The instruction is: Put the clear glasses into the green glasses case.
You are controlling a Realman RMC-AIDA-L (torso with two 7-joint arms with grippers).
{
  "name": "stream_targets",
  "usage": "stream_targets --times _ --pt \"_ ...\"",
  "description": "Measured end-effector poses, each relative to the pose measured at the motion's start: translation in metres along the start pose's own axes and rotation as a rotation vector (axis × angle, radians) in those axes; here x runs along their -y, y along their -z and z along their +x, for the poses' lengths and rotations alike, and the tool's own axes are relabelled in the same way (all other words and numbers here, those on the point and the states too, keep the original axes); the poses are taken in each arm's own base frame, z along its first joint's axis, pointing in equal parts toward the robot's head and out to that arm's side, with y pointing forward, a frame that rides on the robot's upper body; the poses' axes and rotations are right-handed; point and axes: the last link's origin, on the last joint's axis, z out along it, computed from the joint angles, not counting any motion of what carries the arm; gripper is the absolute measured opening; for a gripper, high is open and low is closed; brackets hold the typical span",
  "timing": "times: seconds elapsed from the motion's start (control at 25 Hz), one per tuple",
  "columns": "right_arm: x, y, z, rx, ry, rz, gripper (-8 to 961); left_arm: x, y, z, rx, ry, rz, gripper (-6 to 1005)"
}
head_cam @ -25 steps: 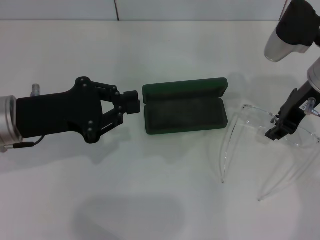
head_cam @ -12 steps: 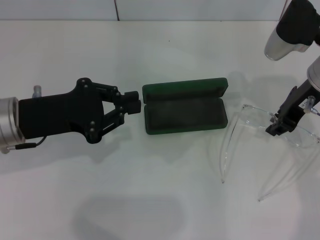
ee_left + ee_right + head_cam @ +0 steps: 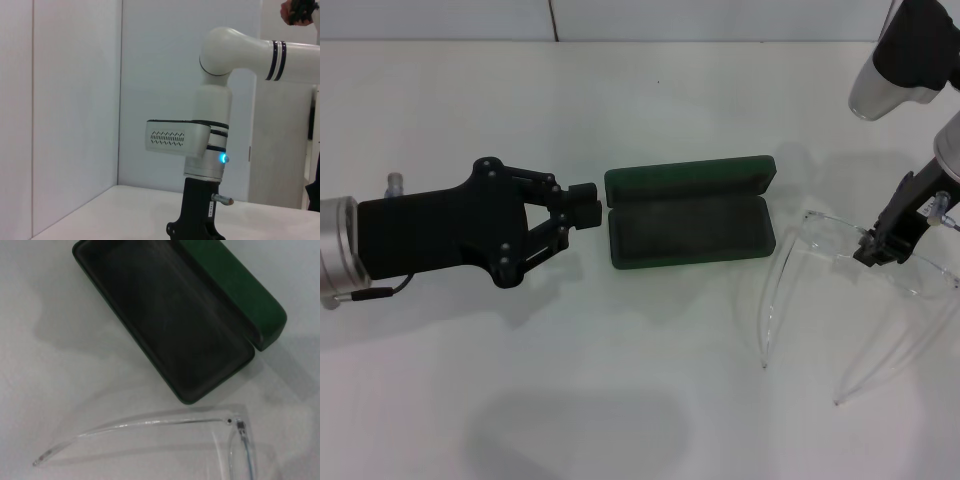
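The green glasses case (image 3: 688,226) lies open in the middle of the white table, its lid folded back on the far side and its dark lining bare. My left gripper (image 3: 586,204) is shut with nothing in it, its tips just off the case's left end. To the right of the case are the clear glasses (image 3: 828,236), their long arms pointing toward the table's near edge. My right gripper (image 3: 874,251) is closing on the middle of their frame. In the right wrist view the open green glasses case (image 3: 165,325) and one arm of the clear glasses (image 3: 150,422) show, without fingers.
The white table (image 3: 650,400) carries only the case and the glasses. A wall runs along its far edge. The left wrist view shows a white robot arm (image 3: 215,105), walls, a strip of the table and a person's hand, not the work area.
My right gripper has shifted slightly toward the far side, and the tips of the glasses' arms have moved a touch. The left gripper and the case have stayed still.
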Motion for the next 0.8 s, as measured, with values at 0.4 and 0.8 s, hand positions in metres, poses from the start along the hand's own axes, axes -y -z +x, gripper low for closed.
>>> stream_targets --times 0.4,0.8 --pt "-0.0016 -0.0004 0.0009 -0.005 -0.004 -0.010 150 -0.0005 0.0001 -0.0008 -0.001 0.003 0.002 108" --pt "-0.0063 0.0089 0.0076 0.007 -0.012 -0.020 115 -0.0013 0.0023 -0.0019 -0.006 0.007 0.012 105"
